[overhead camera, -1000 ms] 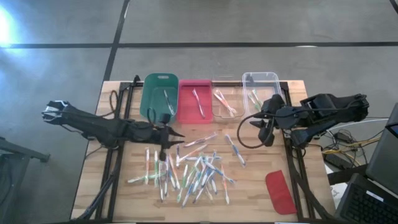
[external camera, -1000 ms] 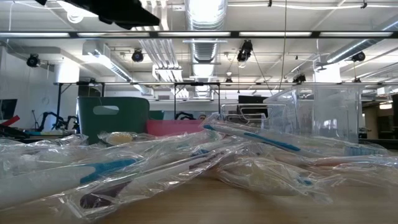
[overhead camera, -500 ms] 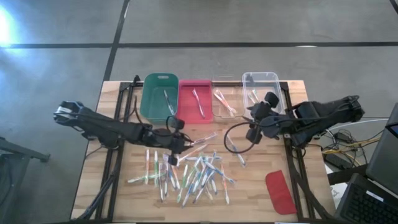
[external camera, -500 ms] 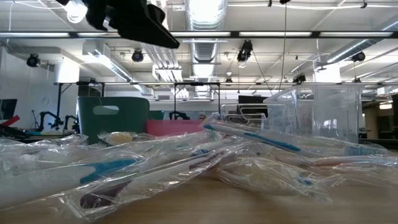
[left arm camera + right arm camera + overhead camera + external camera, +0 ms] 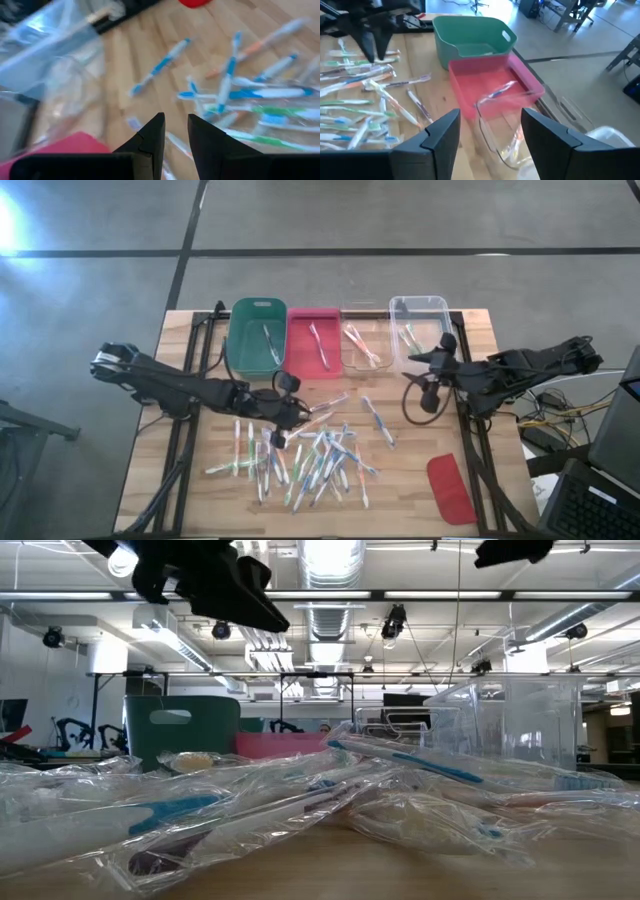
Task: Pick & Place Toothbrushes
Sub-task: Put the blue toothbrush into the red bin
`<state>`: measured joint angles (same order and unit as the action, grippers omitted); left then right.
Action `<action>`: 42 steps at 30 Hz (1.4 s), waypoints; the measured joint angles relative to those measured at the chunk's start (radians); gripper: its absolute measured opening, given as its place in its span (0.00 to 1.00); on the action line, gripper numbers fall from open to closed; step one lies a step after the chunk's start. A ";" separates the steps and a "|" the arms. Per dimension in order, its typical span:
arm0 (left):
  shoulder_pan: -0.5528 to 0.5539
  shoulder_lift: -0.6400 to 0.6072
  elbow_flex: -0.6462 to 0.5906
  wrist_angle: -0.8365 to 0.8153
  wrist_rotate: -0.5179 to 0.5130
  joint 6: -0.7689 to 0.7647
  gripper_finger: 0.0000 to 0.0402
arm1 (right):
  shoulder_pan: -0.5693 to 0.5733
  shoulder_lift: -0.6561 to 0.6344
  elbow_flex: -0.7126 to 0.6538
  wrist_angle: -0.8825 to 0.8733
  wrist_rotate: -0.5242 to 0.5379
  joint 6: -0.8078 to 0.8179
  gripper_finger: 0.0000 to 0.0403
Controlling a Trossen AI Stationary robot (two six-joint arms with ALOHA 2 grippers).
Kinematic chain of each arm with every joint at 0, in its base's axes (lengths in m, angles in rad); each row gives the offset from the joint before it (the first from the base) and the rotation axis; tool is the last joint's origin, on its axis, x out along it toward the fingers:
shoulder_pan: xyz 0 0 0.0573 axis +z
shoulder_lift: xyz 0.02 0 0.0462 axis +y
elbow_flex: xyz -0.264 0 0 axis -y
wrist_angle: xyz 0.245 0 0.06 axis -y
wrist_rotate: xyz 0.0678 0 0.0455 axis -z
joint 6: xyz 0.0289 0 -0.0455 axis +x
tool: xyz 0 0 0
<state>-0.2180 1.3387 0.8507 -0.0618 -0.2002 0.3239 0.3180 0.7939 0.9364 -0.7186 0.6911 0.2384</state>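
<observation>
Left claw (image 5: 287, 432) hangs over the near-bin edge of the toothbrush pile (image 5: 305, 455), its fingers (image 5: 150, 136) close together with a narrow gap between them and nothing visibly held, though the blur there leaves that uncertain; right claw (image 5: 412, 361) sits beside the front of the clear bin (image 5: 419, 307), well apart from the pile, its fingers (image 5: 442, 131) spread wide and empty; the pile itself lies scattered on the wooden surface (image 5: 190, 480) in front of the row of bins, wrapped brushes with green, blue and orange accents crossing one another; a blue toothbrush (image 5: 377, 420) lies alone between the pile and the right claw; behind the pile stand, side by side, the green bin (image 5: 255, 313), the red bin (image 5: 312, 320), a second clear tray (image 5: 352, 350) and the clear bin, each with a brush or two inside; a red lid (image 5: 451, 489) lies flat on the surface to the right of the pile.
</observation>
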 joint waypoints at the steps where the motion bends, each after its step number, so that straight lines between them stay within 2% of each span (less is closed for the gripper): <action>1: 0.000 0.008 0.000 0.000 0.016 0.006 0.22 | 0.000 -0.025 -0.017 0.000 0.000 0.003 0.52; 9: -0.001 0.125 0.055 -0.007 0.064 0.072 0.22 | 0.000 -0.143 -0.144 -0.002 0.000 -0.025 0.54; 15: -0.006 0.251 0.183 -0.098 0.137 0.077 0.22 | 0.000 -0.156 -0.197 -0.003 -0.001 -0.025 0.57; 20: -0.020 0.352 0.312 -0.178 0.140 0.150 0.23 | 0.000 -0.151 -0.229 -0.003 -0.002 -0.024 0.60; 26: -0.023 0.446 0.449 -0.274 0.141 0.176 0.33 | 0.000 -0.141 -0.259 -0.004 -0.003 -0.024 0.65; 30: -0.023 0.484 0.466 -0.284 0.140 0.182 0.41 | 0.000 -0.135 -0.271 -0.003 -0.002 -0.029 0.68; 32: -0.023 0.497 0.464 -0.284 0.140 0.199 0.44 | -0.002 -0.131 -0.273 0.009 -0.001 -0.098 0.69; 39: -0.029 0.504 0.463 -0.272 0.140 0.222 0.46 | -0.004 -0.122 -0.273 0.058 0.016 -0.156 0.75; 42: -0.029 0.504 0.463 -0.252 0.141 0.222 0.46 | -0.004 -0.128 -0.274 0.150 0.017 -0.111 0.77</action>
<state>-0.2470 1.8423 1.3132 -0.3133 -0.0596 0.5458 0.3141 0.6657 0.6621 -0.5684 0.7081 0.1273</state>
